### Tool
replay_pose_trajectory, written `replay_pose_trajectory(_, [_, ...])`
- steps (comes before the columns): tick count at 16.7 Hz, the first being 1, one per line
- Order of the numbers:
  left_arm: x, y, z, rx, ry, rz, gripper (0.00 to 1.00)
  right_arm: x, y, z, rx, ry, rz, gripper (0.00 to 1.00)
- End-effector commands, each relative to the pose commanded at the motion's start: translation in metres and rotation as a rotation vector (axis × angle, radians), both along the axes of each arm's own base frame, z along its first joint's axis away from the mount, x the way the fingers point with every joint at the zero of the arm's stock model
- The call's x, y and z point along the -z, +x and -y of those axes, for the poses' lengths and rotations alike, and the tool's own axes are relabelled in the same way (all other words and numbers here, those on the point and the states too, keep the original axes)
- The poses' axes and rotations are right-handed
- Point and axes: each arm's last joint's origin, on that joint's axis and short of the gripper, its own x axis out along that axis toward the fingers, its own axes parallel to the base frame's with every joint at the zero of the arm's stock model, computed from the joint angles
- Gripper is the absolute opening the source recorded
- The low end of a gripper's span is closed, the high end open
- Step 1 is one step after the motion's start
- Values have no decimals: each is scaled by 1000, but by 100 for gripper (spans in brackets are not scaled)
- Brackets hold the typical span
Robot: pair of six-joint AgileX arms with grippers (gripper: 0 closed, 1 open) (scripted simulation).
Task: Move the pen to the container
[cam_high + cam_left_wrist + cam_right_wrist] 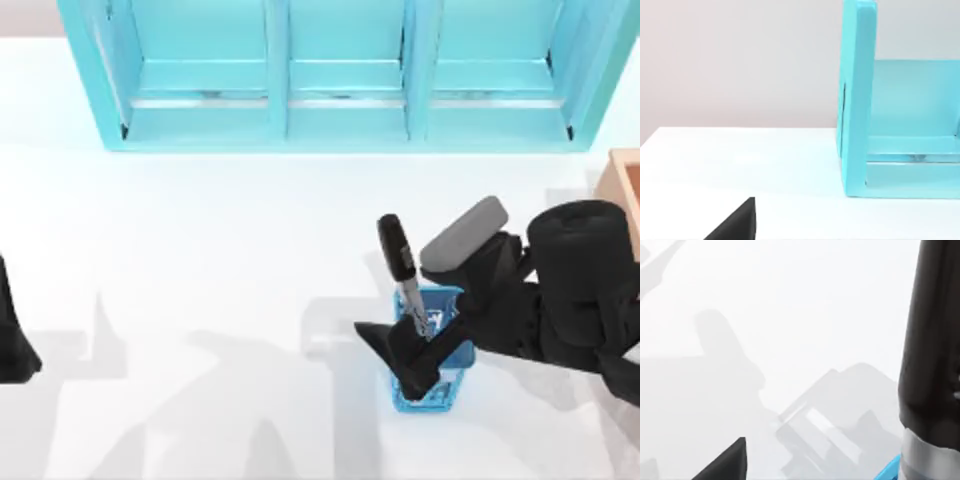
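The pen [398, 250] stands tilted in the small blue basket [445, 393], black cap up and leaning toward the shelf, silver barrel below. My right gripper [412, 352] is over the basket at the pen's lower barrel, fingers apart on either side of it. In the right wrist view the pen [930, 340] looms close, with one fingertip [730, 462] well off to its side and a corner of the basket [892, 467] below. The tan container [625, 180] sits at the table's right edge, beyond the right arm. My left gripper [12, 345] is parked at the left edge.
A big turquoise shelf unit [340, 80] spans the back of the table, and its end wall [857, 100] appears in the left wrist view beside a left fingertip [740, 220]. White tabletop stretches between the two arms.
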Motion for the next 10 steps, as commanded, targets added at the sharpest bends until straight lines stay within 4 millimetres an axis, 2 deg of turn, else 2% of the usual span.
replay_pose_trajectory(6, [0, 0, 0, 0, 0, 0, 100, 7, 3, -7, 0, 4, 5, 100])
replay_pose_trajectory(10, [0, 0, 0, 0, 0, 0, 100, 7, 3, -7, 0, 4, 5, 70])
